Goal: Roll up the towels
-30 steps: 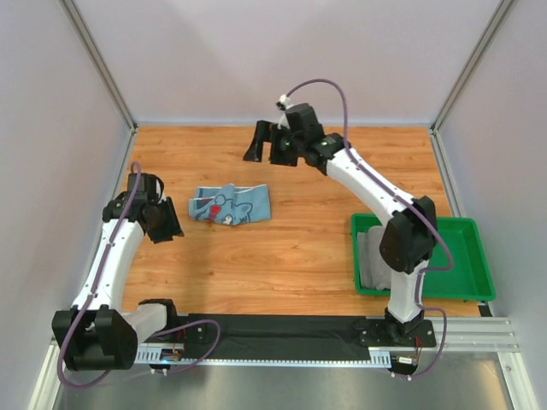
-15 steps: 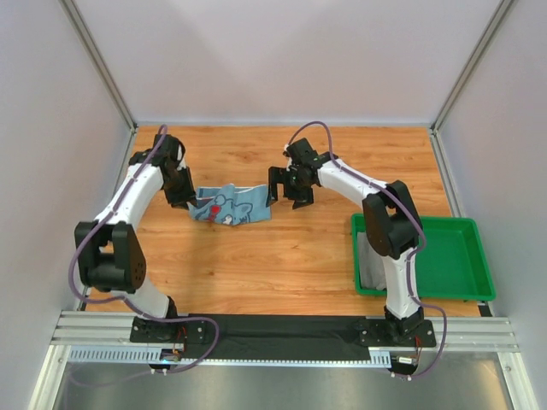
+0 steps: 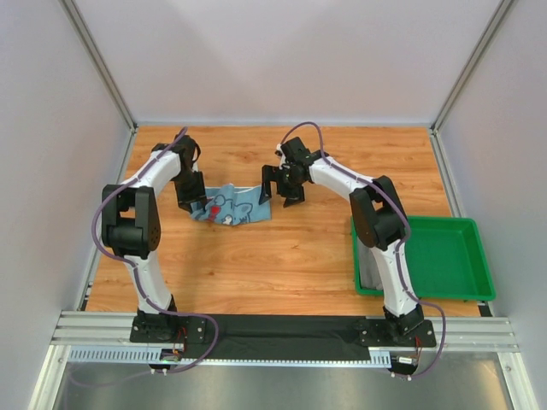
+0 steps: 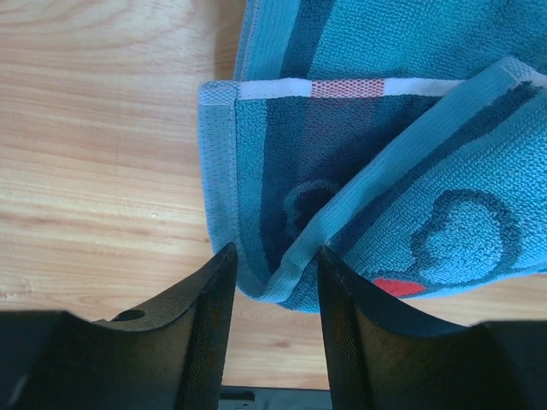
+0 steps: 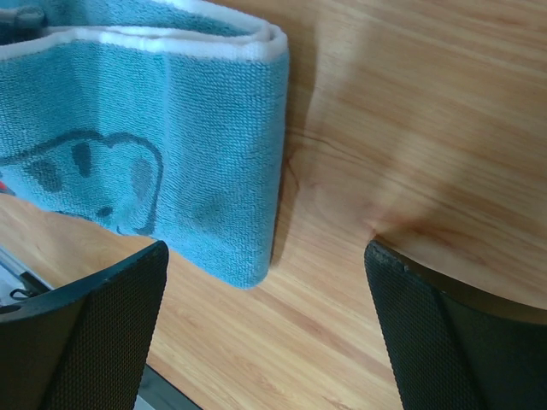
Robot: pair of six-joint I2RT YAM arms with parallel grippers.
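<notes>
A light blue towel (image 3: 232, 206) with dark drawings and a small red mark lies folded and rumpled on the wooden table. My left gripper (image 3: 190, 195) is at its left end. In the left wrist view the fingers (image 4: 209, 325) stand partly apart, and the towel's (image 4: 385, 128) folded corner lies just between their tips, unclamped. My right gripper (image 3: 278, 183) is at the towel's right end. In the right wrist view it (image 5: 265, 256) is wide open, low over the wood, with the towel's (image 5: 171, 128) end corner between its fingers. A grey towel (image 3: 368, 260) lies in the tray.
A green plastic tray (image 3: 479, 256) sits at the right front of the table, beside the right arm's base. Grey walls close the table at the back and both sides. A black strip and metal rails run along the near edge.
The left arm swung in from the left side to the towel's left end. The right arm came down from the back of the table to the towel's right end.
</notes>
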